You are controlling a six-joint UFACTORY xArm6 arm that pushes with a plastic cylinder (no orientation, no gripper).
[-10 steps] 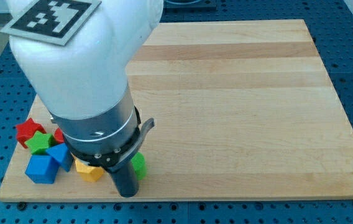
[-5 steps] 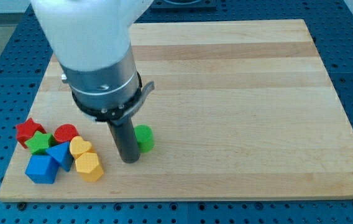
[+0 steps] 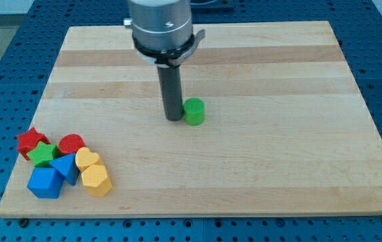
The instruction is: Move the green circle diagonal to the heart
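Observation:
The green circle block [image 3: 194, 111] stands near the middle of the wooden board [image 3: 278, 134]. My tip [image 3: 173, 119] rests on the board right at the green circle's left side, touching or nearly touching it. The yellow heart [image 3: 87, 160] lies far off at the view's lower left, inside a cluster of blocks.
The cluster at the lower left also holds a red star [image 3: 31, 142], a green star [image 3: 44, 155], a red circle [image 3: 71, 144], a blue cube [image 3: 45, 182], a blue triangular block [image 3: 65, 168] and a yellow hexagon [image 3: 97, 180].
The rod has swept up and to the right from the board's lower left, and the green circle has moved with it from beside the cluster to mid-board.

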